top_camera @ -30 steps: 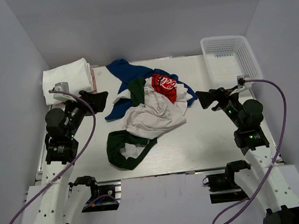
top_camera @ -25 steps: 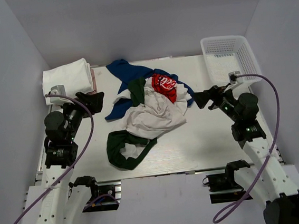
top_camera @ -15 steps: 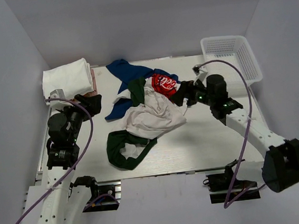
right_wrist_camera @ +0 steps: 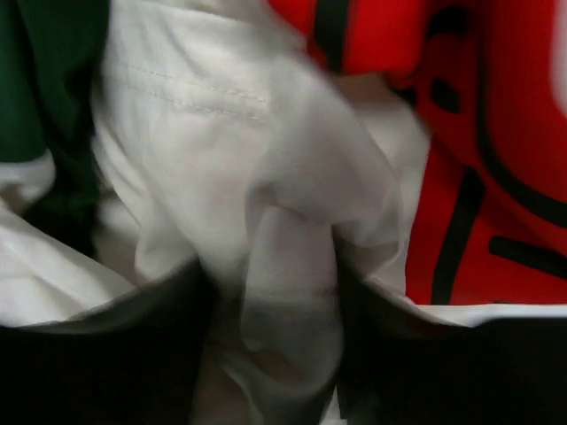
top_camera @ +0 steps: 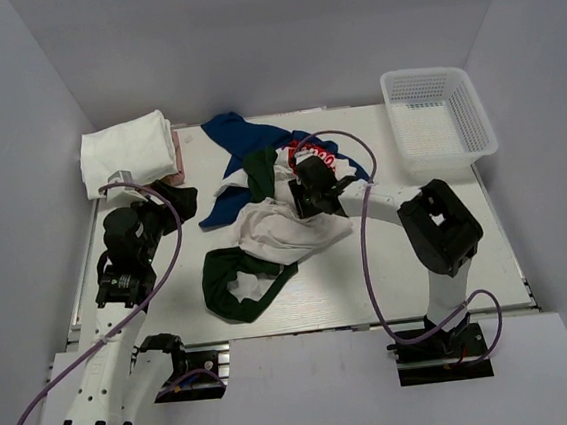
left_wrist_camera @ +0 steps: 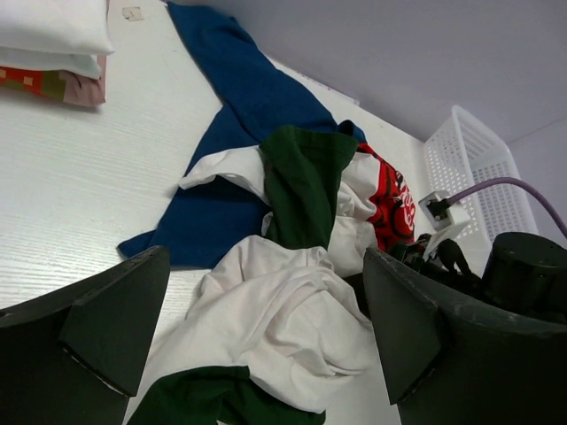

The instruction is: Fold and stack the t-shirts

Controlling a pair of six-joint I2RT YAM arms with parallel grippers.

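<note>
A white t-shirt [right_wrist_camera: 248, 159] bunches between fingers of the right end effector [right_wrist_camera: 270, 301]; clamped or not, unclear.

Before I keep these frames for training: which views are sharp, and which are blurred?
Top external: sharp, evenly lit, soft shadows. Left wrist: the pile of t-shirts is crisp and well lit. Right wrist: pressed very close, so the white t-shirt and red t-shirt are smeared soft.

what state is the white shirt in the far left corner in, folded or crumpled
Folded: the white shirt lies as a neat flat bundle with straight edges, apart from the crumpled pile.
</note>
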